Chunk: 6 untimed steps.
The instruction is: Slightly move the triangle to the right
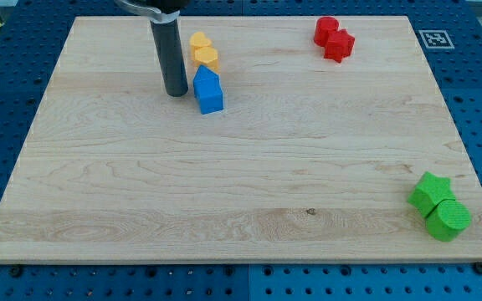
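Two blue blocks, a triangle and a cube, lie touching on the wooden board in the upper left part of the view. My tip rests on the board just left of the blue blocks, a small gap apart. Two yellow blocks, a hexagonal one and a heart-like one, sit directly above the blue triangle, the lower one touching or nearly touching it.
Two red blocks, one rounded and one star-like, sit together at the view's top right. A green star block and a green round block sit together at the bottom right near the board's edge.
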{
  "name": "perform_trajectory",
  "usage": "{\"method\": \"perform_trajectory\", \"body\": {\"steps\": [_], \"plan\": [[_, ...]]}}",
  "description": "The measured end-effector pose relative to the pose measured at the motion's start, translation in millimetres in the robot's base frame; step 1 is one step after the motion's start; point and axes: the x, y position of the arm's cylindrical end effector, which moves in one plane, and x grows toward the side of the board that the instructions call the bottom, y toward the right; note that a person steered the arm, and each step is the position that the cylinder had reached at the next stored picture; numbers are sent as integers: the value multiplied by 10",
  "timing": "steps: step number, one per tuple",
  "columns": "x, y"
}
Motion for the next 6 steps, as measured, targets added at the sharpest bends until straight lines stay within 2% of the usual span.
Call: {"method": "perform_trajectory", "body": {"steps": [4, 6], "plan": [[-120, 8], [-119, 189]]}}
